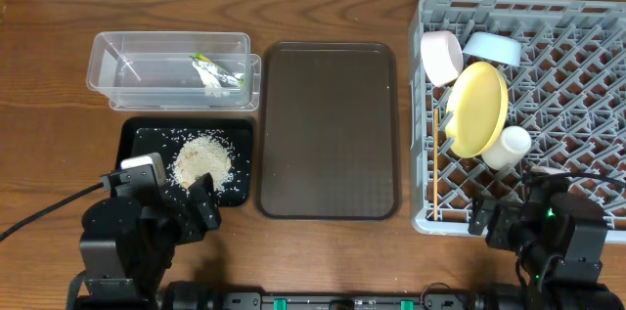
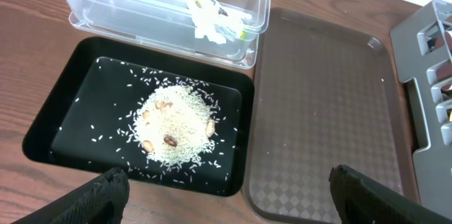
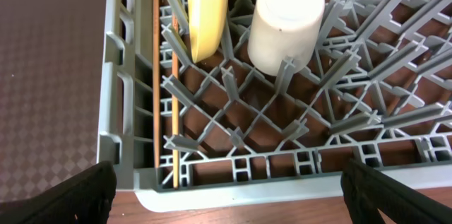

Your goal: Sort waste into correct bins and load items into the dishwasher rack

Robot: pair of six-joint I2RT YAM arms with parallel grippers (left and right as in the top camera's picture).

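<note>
your left gripper (image 2: 229,196) hangs with its fingers (image 2: 106,192) spread wide, holding nothing. your right gripper (image 3: 226,192) is just as wide and empty. both arms sit folded near their bases, wrists tilted downward.

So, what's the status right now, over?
Left gripper, right gripper open, empty. Rice in black tray, wrapper in clear tub. Plate, cup, white bowl, blue bowl, chopsticks in rack. Nothing in the way.

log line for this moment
wrapper in clear tub | rice in black tray | plate, cup, white bowl, blue bowl, chopsticks in rack | left pincer open | right pincer open
</note>
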